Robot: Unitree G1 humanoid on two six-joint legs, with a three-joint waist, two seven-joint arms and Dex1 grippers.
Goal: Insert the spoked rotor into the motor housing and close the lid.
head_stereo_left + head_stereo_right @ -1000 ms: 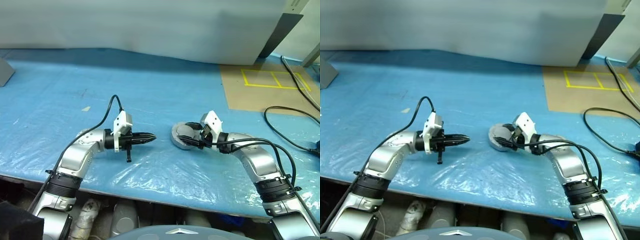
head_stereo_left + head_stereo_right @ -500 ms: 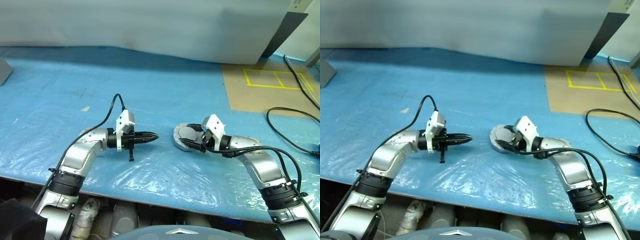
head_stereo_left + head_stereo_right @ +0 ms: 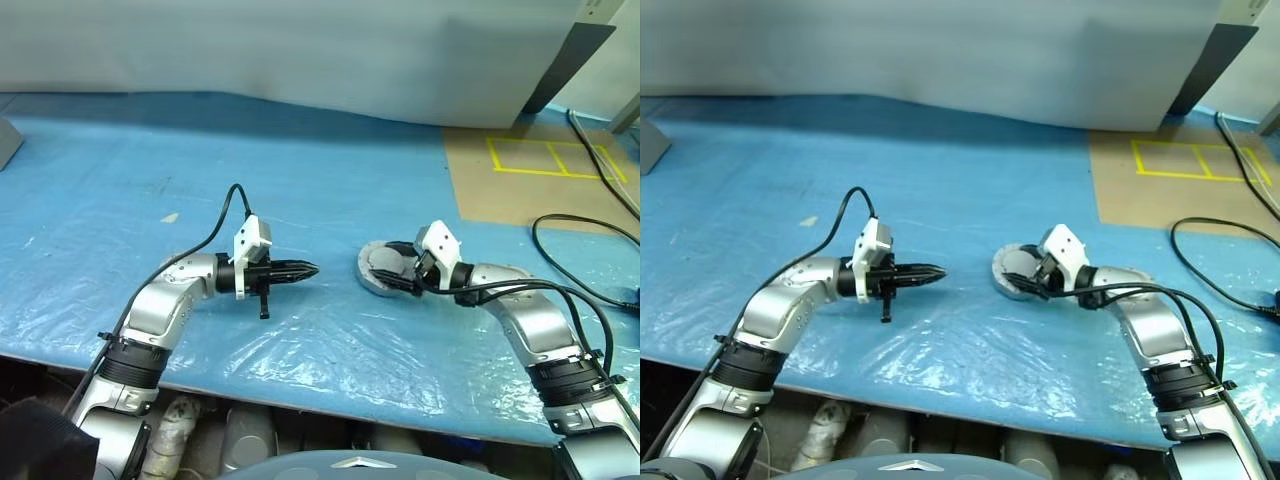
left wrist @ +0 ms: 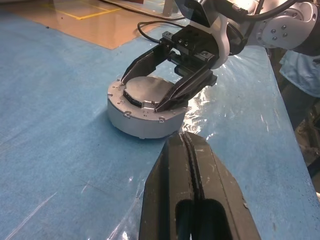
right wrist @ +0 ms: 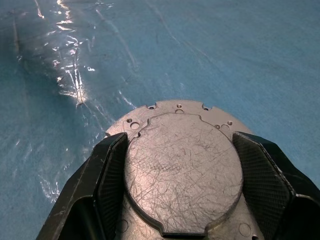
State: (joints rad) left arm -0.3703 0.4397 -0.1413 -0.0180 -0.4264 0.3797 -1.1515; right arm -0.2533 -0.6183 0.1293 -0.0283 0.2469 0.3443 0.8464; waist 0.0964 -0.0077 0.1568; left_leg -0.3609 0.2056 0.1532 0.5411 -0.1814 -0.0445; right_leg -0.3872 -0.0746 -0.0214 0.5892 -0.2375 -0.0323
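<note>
Blue plastic sheeting covers the worktop (image 3: 120, 200), wrinkled and shiny along its near edge, with a pale wall behind and a brown patch marked in yellow tape (image 3: 545, 158) at the far right.

On the left, the left hand (image 3: 305, 270) hovers well above the sheet with its two black fingers pressed together and nothing between them, pointing right toward the middle. It looks parked there, near enough to help but out of the other arm's way.

Right of it, well apart, is the motor housing (image 4: 142, 119), a squat round metal part held off the sheet by the right hand. A scratched grey disc, which I take for the lid (image 5: 182, 172) with its plain face up, lies in the housing's top, so no windings can be seen and the spoked rotor is presumably under it, though that cannot be checked.

The right hand (image 3: 392, 276) reaches in from the right with its fingers (image 5: 112, 172) spread wide, one on each side of the lid at its rim. Such a straddling hold would suit carrying the housing; the pads grip the lid's edge.

Black cables (image 3: 590, 250) loop at the far right.
</note>
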